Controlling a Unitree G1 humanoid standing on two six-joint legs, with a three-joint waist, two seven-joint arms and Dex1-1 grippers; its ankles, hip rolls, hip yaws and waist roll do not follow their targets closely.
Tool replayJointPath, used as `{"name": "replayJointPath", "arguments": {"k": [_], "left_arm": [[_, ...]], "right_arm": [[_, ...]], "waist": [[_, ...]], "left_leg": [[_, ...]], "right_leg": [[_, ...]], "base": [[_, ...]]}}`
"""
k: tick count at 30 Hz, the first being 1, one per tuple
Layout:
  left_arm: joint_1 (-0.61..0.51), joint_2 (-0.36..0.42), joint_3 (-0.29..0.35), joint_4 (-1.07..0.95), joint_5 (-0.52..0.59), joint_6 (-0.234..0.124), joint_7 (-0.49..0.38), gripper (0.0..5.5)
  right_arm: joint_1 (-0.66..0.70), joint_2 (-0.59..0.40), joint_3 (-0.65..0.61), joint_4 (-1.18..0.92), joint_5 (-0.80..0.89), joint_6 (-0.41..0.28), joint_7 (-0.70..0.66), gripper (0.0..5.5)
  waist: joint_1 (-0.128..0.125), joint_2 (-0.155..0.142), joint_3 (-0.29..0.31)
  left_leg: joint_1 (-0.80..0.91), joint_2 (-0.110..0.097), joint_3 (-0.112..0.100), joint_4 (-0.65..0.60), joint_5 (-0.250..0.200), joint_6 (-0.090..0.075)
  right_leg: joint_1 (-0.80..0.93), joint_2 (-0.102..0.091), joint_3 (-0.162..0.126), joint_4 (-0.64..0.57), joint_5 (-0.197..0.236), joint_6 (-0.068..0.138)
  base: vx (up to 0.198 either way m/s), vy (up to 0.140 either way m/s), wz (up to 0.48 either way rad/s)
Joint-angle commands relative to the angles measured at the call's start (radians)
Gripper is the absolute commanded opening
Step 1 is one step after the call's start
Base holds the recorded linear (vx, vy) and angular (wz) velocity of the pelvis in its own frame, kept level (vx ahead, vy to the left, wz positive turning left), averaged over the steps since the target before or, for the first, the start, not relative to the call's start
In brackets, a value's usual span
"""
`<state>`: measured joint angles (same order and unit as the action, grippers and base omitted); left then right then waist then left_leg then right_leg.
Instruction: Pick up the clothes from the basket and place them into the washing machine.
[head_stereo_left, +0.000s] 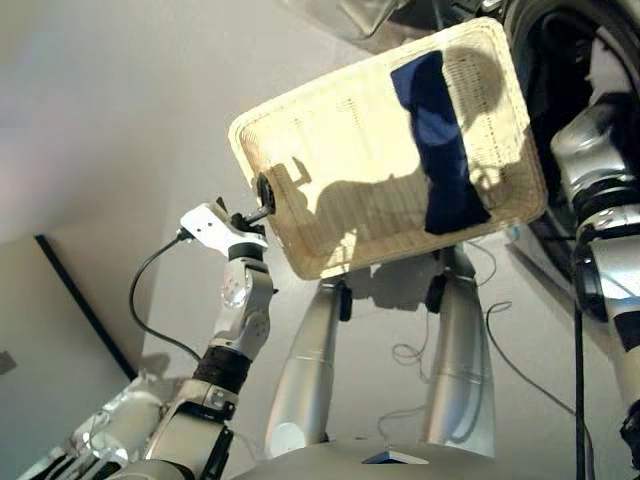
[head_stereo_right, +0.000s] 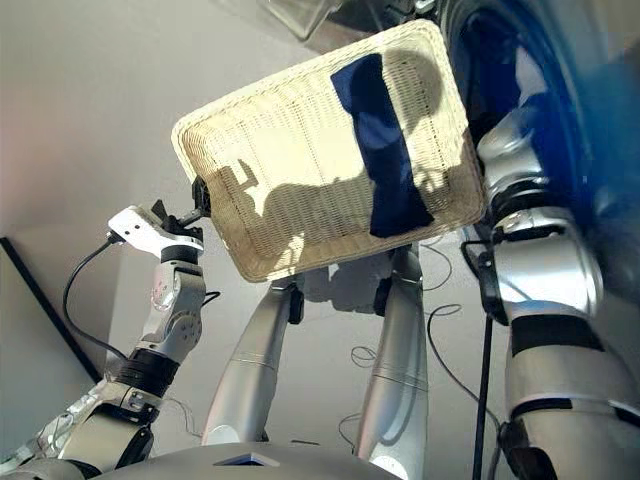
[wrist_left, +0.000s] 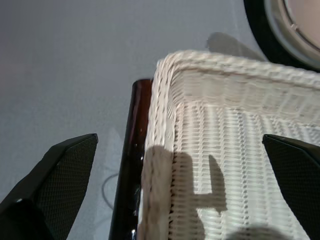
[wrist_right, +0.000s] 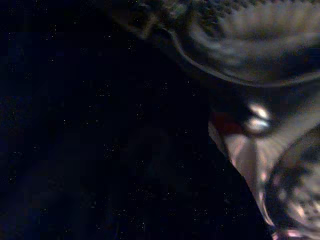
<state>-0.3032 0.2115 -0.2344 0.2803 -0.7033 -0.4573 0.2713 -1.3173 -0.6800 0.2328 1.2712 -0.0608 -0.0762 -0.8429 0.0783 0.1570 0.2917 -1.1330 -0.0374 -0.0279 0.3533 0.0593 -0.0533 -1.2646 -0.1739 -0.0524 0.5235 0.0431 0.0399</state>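
One shallow cream-beige woven basket (head_stereo_left: 300, 130) is in view. One navy blue folded garment in a long strip (head_stereo_left: 437, 140) lies inside that basket, toward its far end. One dark grey glossy washing machine (head_stereo_left: 545, 60) stands just beyond the basket.

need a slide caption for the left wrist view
Open left gripper straddling the rim of the woven basket.
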Motion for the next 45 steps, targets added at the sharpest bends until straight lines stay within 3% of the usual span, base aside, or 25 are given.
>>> {"name": "replayJointPath", "arguments": {"k": [1, 4, 5, 6, 9, 18, 20, 25, 29, 35, 42, 45], "left_arm": [[0.017, 0.050, 0.017, -0.064, 0.048, -0.056, 0.024, 5.50], [0.006, 0.042, 0.008, -0.048, 0.046, -0.053, 0.033, 5.50], [0.007, 0.043, 0.010, -0.041, 0.045, -0.052, 0.030, 5.50], [0.007, 0.044, 0.008, -0.031, 0.046, -0.052, 0.024, 5.50], [0.013, 0.044, 0.011, -0.003, 0.038, -0.048, 0.003, 5.50], [0.027, 0.035, 0.037, 0.072, 0.030, -0.038, -0.032, 5.50], [0.024, 0.032, 0.038, 0.101, 0.039, -0.032, -0.053, 5.50], [-0.003, 0.021, 0.016, 0.166, 0.068, -0.008, -0.088, 5.50], [-0.023, 0.002, 0.001, 0.203, 0.078, 0.010, -0.104, 5.50], [-0.082, -0.036, -0.050, 0.295, 0.145, 0.025, -0.095, 5.50], [-0.114, -0.065, -0.068, 0.262, 0.112, 0.014, -0.090, 5.50], [-0.107, -0.051, -0.071, 0.188, 0.121, 0.002, -0.074, 5.50]], "right_arm": [[-0.068, -0.057, 0.000, -0.084, 0.121, -0.088, -0.109, 0.00], [-0.014, 0.028, -0.016, -0.088, 0.174, -0.119, -0.051, 0.02], [0.016, 0.046, 0.001, -0.077, 0.164, -0.113, -0.008, 4.66], [0.028, 0.068, 0.010, -0.062, 0.164, -0.117, 0.027, 5.50], [0.082, 0.116, 0.045, -0.007, 0.155, -0.114, 0.134, 5.50], [0.251, 0.229, 0.033, -0.067, 0.147, -0.157, 0.218, 5.50], [0.320, 0.247, 0.047, -0.123, 0.162, -0.180, 0.283, 5.50], [0.447, 0.298, 0.076, -0.234, 0.214, -0.218, 0.394, 5.50], [0.549, 0.345, 0.109, -0.298, 0.307, -0.240, 0.516, 5.50], [0.664, 0.401, 0.199, -0.401, 0.276, -0.244, 0.599, 5.50], [0.623, 0.421, 0.264, -0.353, 0.250, -0.211, 0.639, 5.50], [0.520, 0.422, 0.241, -0.262, 0.254, -0.195, 0.613, 5.50]], "waist": [[-0.006, 0.022, -0.028], [-0.013, 0.012, -0.033], [-0.016, 0.005, -0.035], [-0.017, 0.002, -0.038], [-0.020, -0.002, -0.045], [-0.029, -0.011, -0.050], [-0.037, -0.021, -0.048], [-0.056, -0.038, -0.046], [-0.065, -0.045, -0.042], [-0.085, -0.053, -0.034], [-0.077, -0.035, -0.017], [-0.052, -0.001, 0.007]], "left_leg": [[-0.020, -0.070, 0.023, 0.076, -0.117, 0.110], [-0.012, -0.068, 0.025, 0.080, -0.123, 0.110], [-0.010, -0.068, 0.026, 0.080, -0.124, 0.110], [-0.005, -0.067, 0.027, 0.077, -0.125, 0.110], [0.014, -0.065, 0.028, 0.062, -0.118, 0.106], [0.146, -0.058, 0.025, -0.079, -0.068, 0.084], [0.199, -0.058, 0.022, -0.135, -0.042, 0.071], [0.299, -0.055, 0.021, -0.219, -0.003, 0.056], [0.368, -0.050, 0.021, -0.272, 0.021, 0.053], [0.429, -0.044, 0.028, -0.309, 0.039, 0.050], [0.416, -0.048, 0.021, -0.299, 0.045, 0.055], [0.380, -0.050, 0.016, -0.278, 0.043, 0.056]], "right_leg": [[0.013, 0.070, -0.035, 0.037, -0.037, 0.010], [0.030, 0.072, -0.039, 0.030, -0.037, 0.007], [0.035, 0.073, -0.042, 0.024, -0.034, 0.006], [0.042, 0.073, -0.044, 0.015, -0.031, 0.005], [0.068, 0.071, -0.048, -0.008, -0.024, 0.004], [0.201, 0.070, -0.058, -0.151, 0.012, 0.012], [0.261, 0.077, -0.069, -0.213, 0.028, 0.015], [0.367, 0.092, -0.077, -0.316, 0.060, 0.024], [0.437, 0.103, -0.079, -0.376, 0.080, 0.029], [0.496, 0.115, -0.065, -0.423, 0.102, 0.034], [0.471, 0.113, -0.056, -0.405, 0.099, 0.030], [0.407, 0.107, -0.060, -0.336, 0.072, 0.021]], "base": [[0.000, 0.000, 0.000], [0.000, 0.000, 0.000], [0.000, 0.000, 0.000], [0.000, 0.000, 0.000], [0.000, 0.000, 0.000], [0.000, 0.000, 0.000], [-0.003, -0.031, -0.020], [0.002, -0.022, -0.006], [0.004, -0.015, -0.027], [0.000, 0.000, 0.000], [-0.001, -0.006, -0.060], [0.000, 0.000, 0.000]]}}
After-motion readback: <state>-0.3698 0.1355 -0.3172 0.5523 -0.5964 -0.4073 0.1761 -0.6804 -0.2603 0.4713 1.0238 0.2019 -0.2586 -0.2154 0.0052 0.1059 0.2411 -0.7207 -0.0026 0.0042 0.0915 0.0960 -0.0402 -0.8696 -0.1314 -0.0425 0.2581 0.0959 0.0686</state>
